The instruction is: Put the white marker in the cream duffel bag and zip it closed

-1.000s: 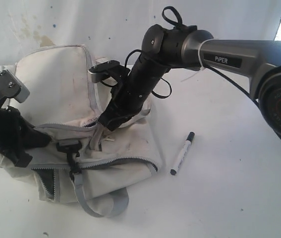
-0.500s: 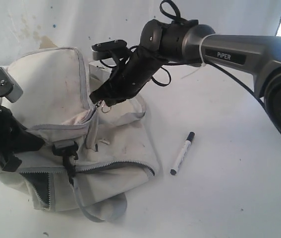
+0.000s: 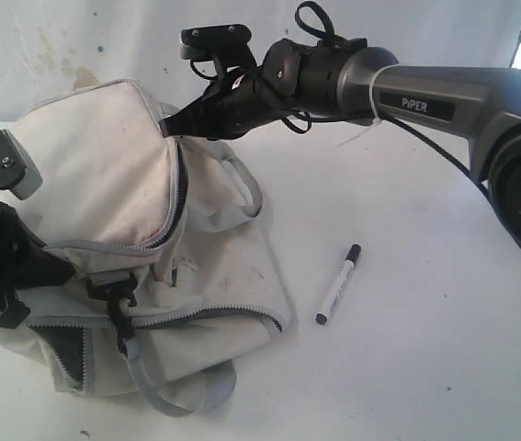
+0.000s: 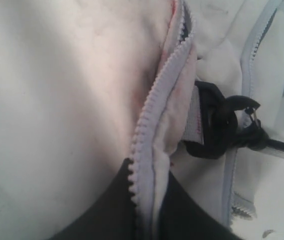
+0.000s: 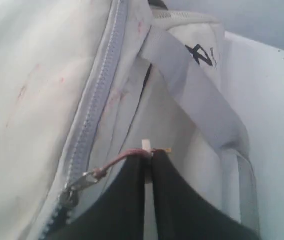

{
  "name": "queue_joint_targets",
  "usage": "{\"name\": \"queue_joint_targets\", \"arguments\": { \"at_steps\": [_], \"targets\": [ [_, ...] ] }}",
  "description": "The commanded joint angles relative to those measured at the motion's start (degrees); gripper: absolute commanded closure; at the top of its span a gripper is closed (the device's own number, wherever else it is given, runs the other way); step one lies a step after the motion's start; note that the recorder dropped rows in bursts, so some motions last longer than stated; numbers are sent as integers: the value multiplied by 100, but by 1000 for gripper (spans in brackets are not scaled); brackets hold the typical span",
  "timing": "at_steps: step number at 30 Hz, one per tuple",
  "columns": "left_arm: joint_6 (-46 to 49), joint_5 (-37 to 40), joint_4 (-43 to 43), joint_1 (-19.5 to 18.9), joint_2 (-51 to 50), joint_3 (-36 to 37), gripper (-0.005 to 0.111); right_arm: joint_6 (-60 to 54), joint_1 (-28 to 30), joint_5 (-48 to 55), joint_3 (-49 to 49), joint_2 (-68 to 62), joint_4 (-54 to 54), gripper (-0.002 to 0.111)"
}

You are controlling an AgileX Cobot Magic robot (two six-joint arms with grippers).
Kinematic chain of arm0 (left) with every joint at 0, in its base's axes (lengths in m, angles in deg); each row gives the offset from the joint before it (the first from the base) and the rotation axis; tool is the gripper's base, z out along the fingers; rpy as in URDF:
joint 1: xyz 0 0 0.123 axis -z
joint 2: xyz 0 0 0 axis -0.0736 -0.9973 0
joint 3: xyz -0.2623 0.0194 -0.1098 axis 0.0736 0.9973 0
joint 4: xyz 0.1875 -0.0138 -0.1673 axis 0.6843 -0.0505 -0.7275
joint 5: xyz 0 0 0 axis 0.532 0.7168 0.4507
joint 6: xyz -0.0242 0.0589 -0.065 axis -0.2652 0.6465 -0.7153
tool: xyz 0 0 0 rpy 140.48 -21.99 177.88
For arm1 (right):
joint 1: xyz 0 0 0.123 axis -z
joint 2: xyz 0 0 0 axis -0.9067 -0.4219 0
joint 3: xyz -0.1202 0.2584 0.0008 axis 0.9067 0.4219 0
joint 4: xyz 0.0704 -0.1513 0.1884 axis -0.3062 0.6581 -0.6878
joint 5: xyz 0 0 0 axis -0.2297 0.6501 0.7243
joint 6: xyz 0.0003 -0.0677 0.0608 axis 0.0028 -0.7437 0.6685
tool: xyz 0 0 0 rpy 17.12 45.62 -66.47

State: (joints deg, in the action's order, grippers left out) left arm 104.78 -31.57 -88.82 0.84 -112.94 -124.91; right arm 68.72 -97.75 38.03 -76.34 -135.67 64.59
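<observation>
On tabletop (image 3: 425, 358), cream duffel bag (image 3: 104, 193): top panel now hauled up taut, standing higher than a second ago. Right claw (image 5: 148, 165), pinched shut on zipper pull cord (image 5: 116, 161), has risen and swung leftward. Left claw (image 4: 149, 215) clamped tight on bag's zipper edge. White marker (image 3: 337, 285) unmoved, right of bag, apart.

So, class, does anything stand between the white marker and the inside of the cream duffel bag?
Nothing lies on the bare table between the white marker and the cream duffel bag. The bag's zipper gapes only as a narrow dark slit, with the right gripper pinching its pull.
</observation>
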Motion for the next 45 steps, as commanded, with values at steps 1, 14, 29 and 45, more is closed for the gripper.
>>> {"name": "queue_joint_targets", "arguments": {
  "at_steps": [1, 14, 29, 45],
  "targets": [
    [-144, 154, 724, 21, 57, 24, 107, 285, 197, -782, -15, 52, 78, 108],
    [-1404, -74, 2630, 21, 57, 24, 107, 878, 564, -925, -15, 64, 78, 108],
    [-1306, -372, 1119, 10, 57, 24, 104, 655, 839, 21, -15, 64, 34, 79],
    [-922, 193, -1220, 25, 58, -56, 30, 824, 689, 2598, -15, 663, -81, 57]
  ]
}}
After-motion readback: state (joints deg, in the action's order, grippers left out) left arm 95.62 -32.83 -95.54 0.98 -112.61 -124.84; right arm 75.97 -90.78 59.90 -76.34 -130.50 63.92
